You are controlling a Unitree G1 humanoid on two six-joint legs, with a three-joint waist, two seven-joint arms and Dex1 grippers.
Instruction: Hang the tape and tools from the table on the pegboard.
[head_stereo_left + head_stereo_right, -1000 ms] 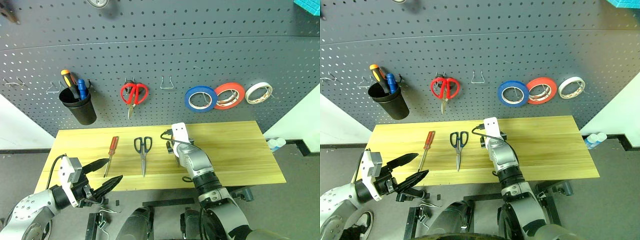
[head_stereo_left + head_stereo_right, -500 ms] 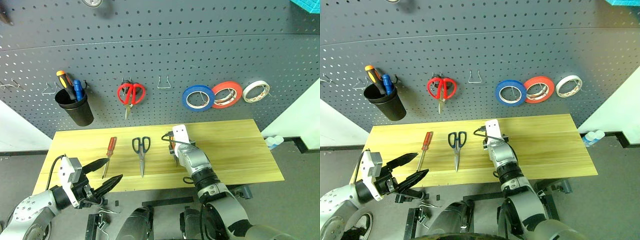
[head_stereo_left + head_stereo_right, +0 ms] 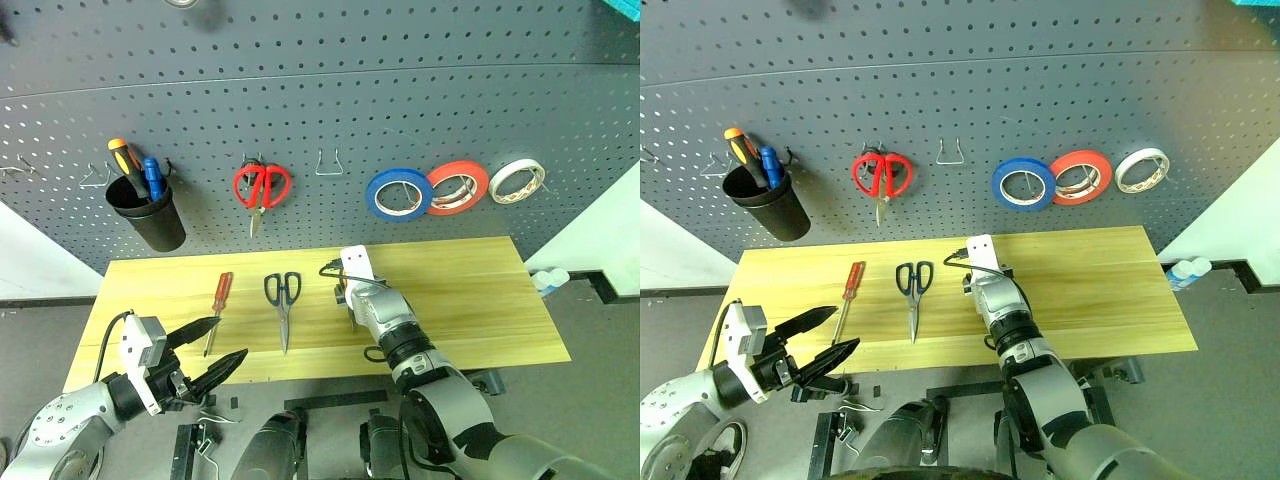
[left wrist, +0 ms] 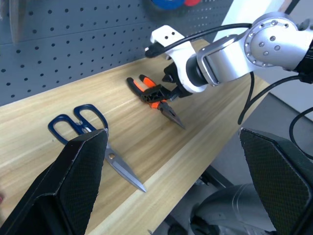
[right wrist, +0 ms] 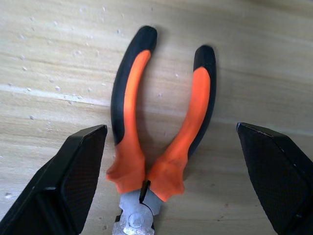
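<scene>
Orange-and-black pliers (image 5: 161, 127) lie on the light wood table (image 3: 470, 300), handles toward the pegboard (image 3: 400, 90). My right gripper (image 5: 169, 128) is open and points down at them, one finger on each side of the handles, apart from them. Left of the pliers (image 4: 155, 96) lie the dark-handled scissors (image 3: 284, 298) and the red-handled screwdriver (image 3: 220, 298). The blue tape (image 3: 399, 194) hangs on the pegboard. My left gripper (image 3: 232, 337) stands open and empty by the table's near left edge.
On the pegboard hang a black cup (image 3: 150, 215) with orange and blue screwdrivers, red scissors (image 3: 262, 186), a red-orange roll (image 3: 459, 189) and a white roll (image 3: 517, 181). A bare hook (image 3: 328, 164) sits between the red scissors and the tapes.
The view has shifted slightly. My right gripper has tipped a little further down over the pliers. The left arm has kept still.
</scene>
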